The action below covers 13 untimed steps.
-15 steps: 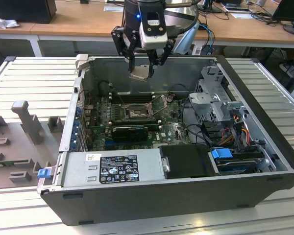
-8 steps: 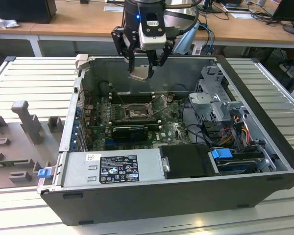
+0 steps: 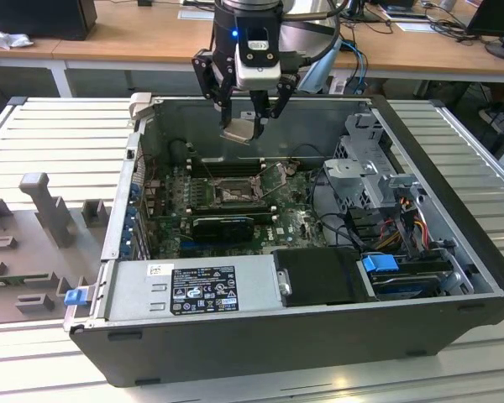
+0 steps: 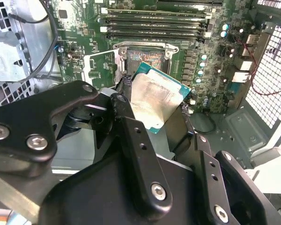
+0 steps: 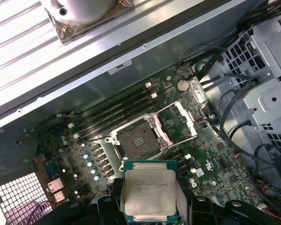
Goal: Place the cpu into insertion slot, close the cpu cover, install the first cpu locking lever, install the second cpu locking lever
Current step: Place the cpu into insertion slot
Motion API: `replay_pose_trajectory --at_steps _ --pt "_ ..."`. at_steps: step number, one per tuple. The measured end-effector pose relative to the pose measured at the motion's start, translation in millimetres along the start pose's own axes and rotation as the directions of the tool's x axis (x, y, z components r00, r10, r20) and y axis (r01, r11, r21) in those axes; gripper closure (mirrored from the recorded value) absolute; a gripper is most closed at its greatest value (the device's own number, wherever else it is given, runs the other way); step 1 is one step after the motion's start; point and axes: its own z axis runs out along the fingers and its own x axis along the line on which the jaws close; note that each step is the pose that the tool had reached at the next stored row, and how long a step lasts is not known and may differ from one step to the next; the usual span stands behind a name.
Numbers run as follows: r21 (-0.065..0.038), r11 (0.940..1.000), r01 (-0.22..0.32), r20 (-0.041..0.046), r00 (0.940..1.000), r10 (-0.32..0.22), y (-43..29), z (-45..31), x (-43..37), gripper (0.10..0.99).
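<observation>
Hanging over the open case (image 3: pixel 235 344), the gripper (image 3: pixel 245 124) has its fingers (image 4: pixel 131 136) closed on the cpu (image 3: pixel 238 132), one finger on each of two opposite edges. In the exterior view the cpu sits at a slight slant between the fingertips, high above the board and near the case's far wall. In the second wrist view the cpu (image 4: pixel 157 101) shows its pale metal top with a thin green border, and in the first wrist view the same top (image 5: pixel 150 194) faces the camera with the dark fingers on either side.

The slot (image 5: pixel 136 143) lies on the green board (image 5: pixel 225 159) well below the cpu and apart from it. It is bare, and its dark contact field is framed by a shiny rim. In the exterior view the slot (image 3: pixel 233 191) sits near the middle of the board. The cover (image 5: pixel 186 119) is swung open and stands just beside the slot, on the side towards the drive cage (image 5: pixel 271 70), so the board shows through its central cut-out.

The long black memory slots (image 5: pixel 117 110) run along another side of the slot. The case lies on its side on a ribbed metal worktop (image 3: pixel 42 126), with the grey power supply (image 3: pixel 193 285) at its near edge and a grey moulded fixture (image 3: pixel 34 201) at the exterior view's left.
</observation>
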Motion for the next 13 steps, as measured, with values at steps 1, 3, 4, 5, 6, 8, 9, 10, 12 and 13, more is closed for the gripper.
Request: replay_pose_trajectory --at_steps 1,3,4,5,6,8,9,10,12,13 --pt "0.000 1.0000 -0.002 0.0002 1.0000 0.002 0.0 0.1 0.0 0.557" --pt "0.000 1.0000 -0.008 0.0007 1.0000 0.008 0.0 0.2 0.0 0.557" --pt "0.000 0.9999 -0.011 0.0009 0.9999 0.011 0.0 0.2 0.0 0.557" --pt "0.000 0.9999 -0.013 0.0010 0.9999 0.013 0.0 0.2 0.0 0.557" --pt "0.000 0.9999 -0.016 0.0012 0.9999 0.016 0.0 0.2 0.0 0.557" --pt "0.000 0.9998 -0.020 0.0016 0.9998 0.020 0.0 0.2 0.0 0.557" --pt "-0.001 0.9997 -0.024 0.0018 0.9997 0.024 0.0 0.3 0.0 0.557" --pt "-0.001 0.9996 -0.028 0.0022 0.9996 0.028 0.0 0.3 0.0 0.557" --pt "-0.001 0.9994 -0.035 0.0027 0.9994 0.035 0.0 0.4 0.0 0.557" --pt "-0.001 0.9993 -0.038 0.0028 0.9993 0.038 0.0 0.4 0.0 0.557"
